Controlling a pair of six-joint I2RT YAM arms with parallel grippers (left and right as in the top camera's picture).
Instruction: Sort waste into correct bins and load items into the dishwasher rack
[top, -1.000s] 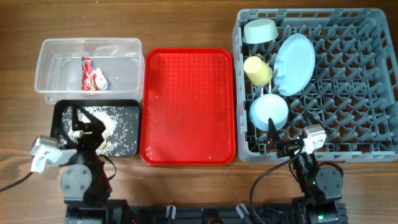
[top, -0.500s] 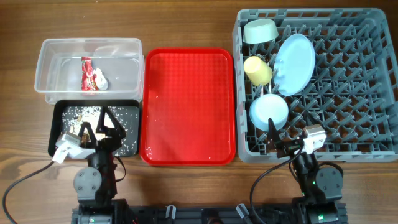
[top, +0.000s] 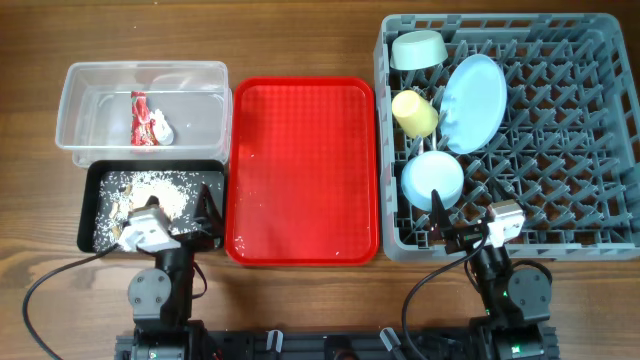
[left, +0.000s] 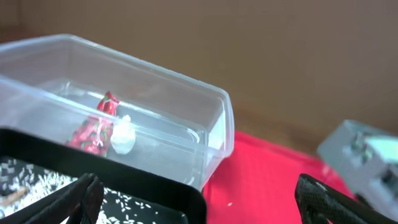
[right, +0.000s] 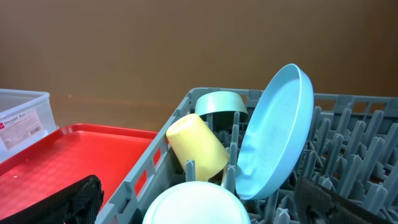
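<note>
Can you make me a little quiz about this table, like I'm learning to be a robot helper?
1. True or false: the red wrapper lies in the clear tub.
2. Where is the loose rice? A) red tray B) black tub C) clear tub
3. Fill in: the yellow cup sits in the rack beside the light blue ____.
Key: 1 true; 2 B; 3 plate.

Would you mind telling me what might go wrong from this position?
1. The left claw hangs open at the black tub's near corner; a careless swing may catch the rim and scatter rice onto the tray.
2. The plate stands on edge beside the cup; a nudge from the right claw, open at the rack's front, might topple it.
</note>
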